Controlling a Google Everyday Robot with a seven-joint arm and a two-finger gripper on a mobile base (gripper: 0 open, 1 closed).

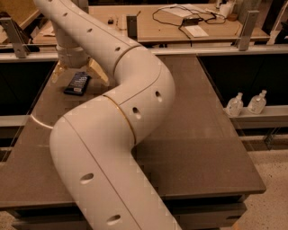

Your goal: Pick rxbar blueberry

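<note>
At the left we are looking at the table (211,148) edge running up toward a metal post (13,31), and a pale arc (39,123) is curving across the top close to that edge. Just right of it, near the far-left corner, the bar (77,83) is lying flat on the table. It is dark blue with white lettering, and a strip of bare top is showing between it and the left edge. The gripper (79,80) is hanging right over it with its jaws standing open and its tan fingers (97,72) spreading to either side of the bar. They are not touching the wrapper. The arm (112,134) is bending down from there through the middle, covering much of the table's near-left part and hiding the near edge under it. Right of the arm the brown top is showing open out to the right and near edges. Along the far edge a rail (202,50) is running, and the bench (157,31) beyond it is carrying cables (180,13) and a paper (196,30). Past the right edge, two bottles (235,105) are standing side by side on a low ledge, well apart from the bar.
</note>
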